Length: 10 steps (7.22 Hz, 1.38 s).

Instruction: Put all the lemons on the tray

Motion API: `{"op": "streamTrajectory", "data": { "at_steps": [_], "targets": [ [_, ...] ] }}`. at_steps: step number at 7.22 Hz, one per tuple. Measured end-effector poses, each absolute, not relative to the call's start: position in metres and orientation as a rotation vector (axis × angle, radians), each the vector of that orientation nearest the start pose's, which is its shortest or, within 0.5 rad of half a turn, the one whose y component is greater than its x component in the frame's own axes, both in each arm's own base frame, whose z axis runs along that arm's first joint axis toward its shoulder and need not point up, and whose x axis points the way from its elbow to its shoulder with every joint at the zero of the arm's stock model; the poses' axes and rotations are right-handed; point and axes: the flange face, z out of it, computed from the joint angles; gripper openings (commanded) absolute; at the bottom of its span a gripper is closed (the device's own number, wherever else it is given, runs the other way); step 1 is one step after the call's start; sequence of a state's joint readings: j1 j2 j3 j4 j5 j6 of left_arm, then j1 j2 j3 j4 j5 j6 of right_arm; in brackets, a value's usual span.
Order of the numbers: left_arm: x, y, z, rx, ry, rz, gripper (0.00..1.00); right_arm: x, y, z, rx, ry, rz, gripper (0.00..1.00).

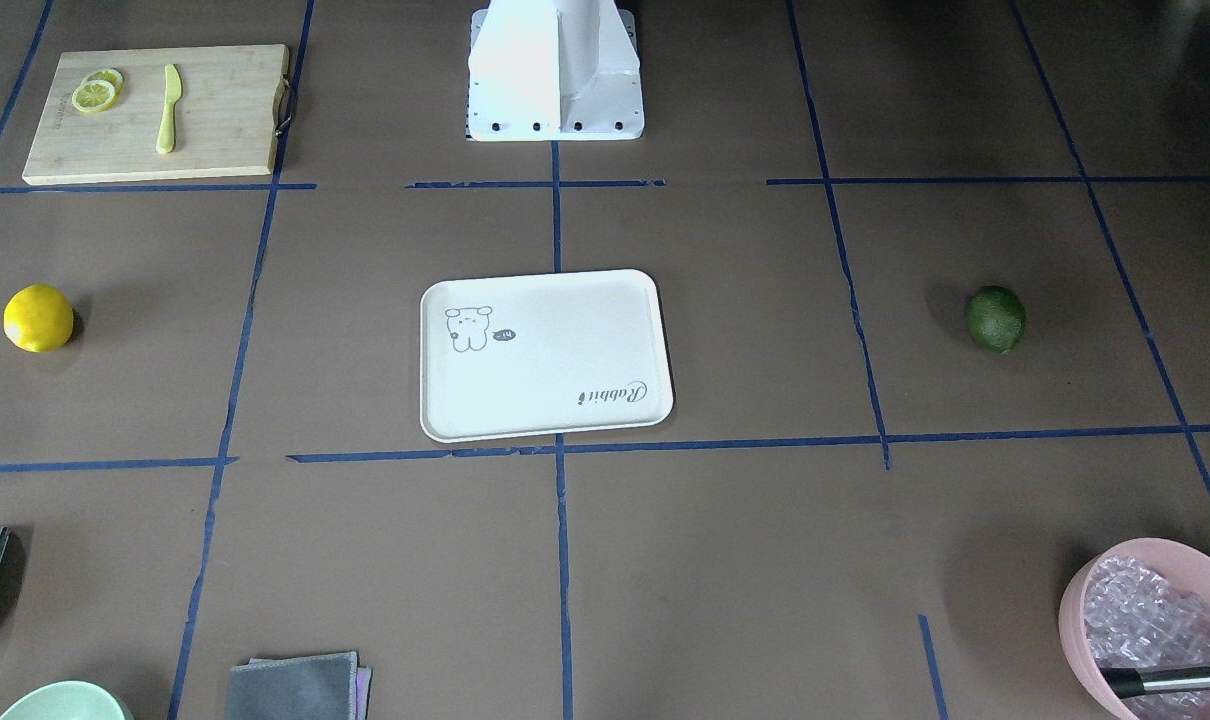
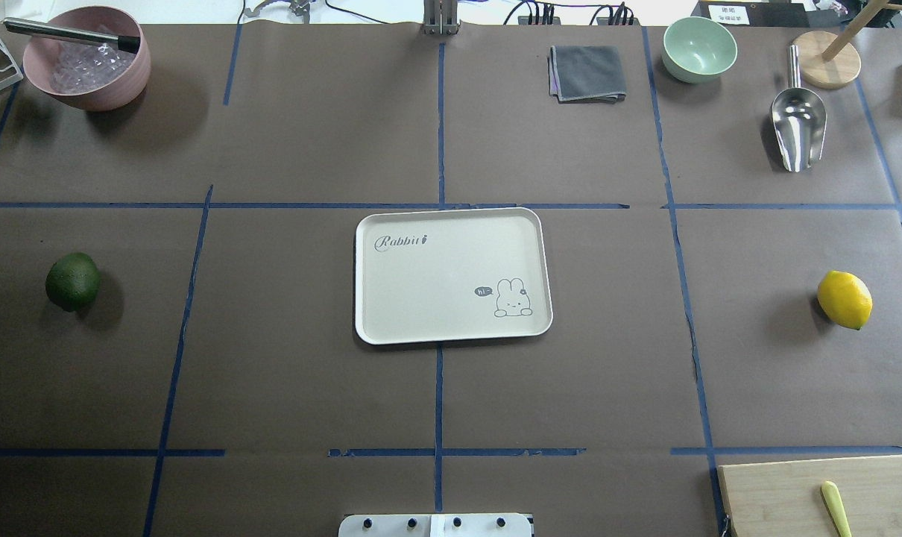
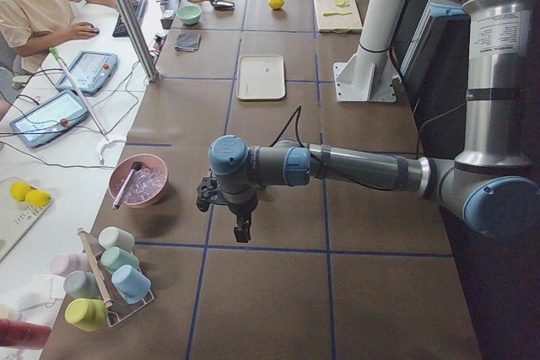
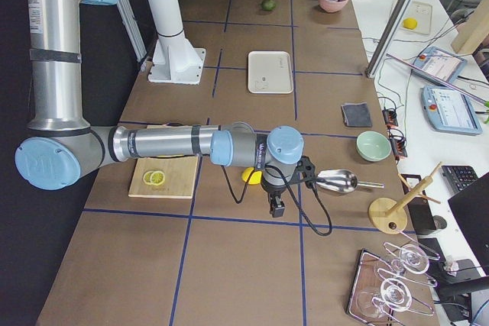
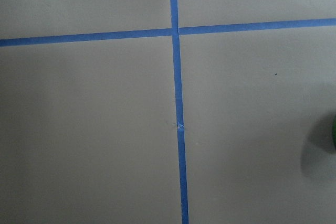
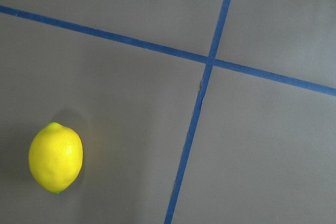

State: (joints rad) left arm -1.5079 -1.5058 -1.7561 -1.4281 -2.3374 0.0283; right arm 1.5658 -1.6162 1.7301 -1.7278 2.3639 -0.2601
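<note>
The bright yellow oval lemon [image 6: 55, 157] lies on the table below and just beside the right gripper [image 4: 276, 207]; firm, waxy and apt to roll, it is probably best pinched across its narrow middle. The dark green pebbled avocado [image 2: 72, 281] lies near the left gripper [image 3: 242, 232], barely clipping that wrist view's edge. The flat white rectangular tray [image 2: 436, 283] sits well beyond both, and whether either gripper is spread or closed cannot be told.

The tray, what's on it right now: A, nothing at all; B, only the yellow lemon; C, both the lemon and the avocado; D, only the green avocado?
A: the tray is bare, with the yellow lemon and the green avocado both lying on the table, well off to opposite sides of it.
</note>
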Motion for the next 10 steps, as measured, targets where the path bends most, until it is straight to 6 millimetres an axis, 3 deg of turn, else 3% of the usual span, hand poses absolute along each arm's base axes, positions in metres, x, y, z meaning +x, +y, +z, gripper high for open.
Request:
{"op": "streamTrajectory", "data": {
  "at_steps": [3, 8, 10],
  "targets": [
    [-0.032, -0.466, 0.609, -0.017, 0.792, 0.086, 1.0, 0.061, -0.451, 0.629, 0.031, -0.801, -0.22, 1.0],
    [-0.03, -0.463, 0.626, -0.041, 0.799, 0.082, 1.0, 0.057, -0.45, 0.64, 0.038, -0.833, -0.226, 1.0],
    [-0.009, -0.466, 0.615, -0.031, 0.833, 0.117, 1.0, 0.053, -0.449, 0.639, 0.042, -0.863, -0.23, 1.0]
  ]
}}
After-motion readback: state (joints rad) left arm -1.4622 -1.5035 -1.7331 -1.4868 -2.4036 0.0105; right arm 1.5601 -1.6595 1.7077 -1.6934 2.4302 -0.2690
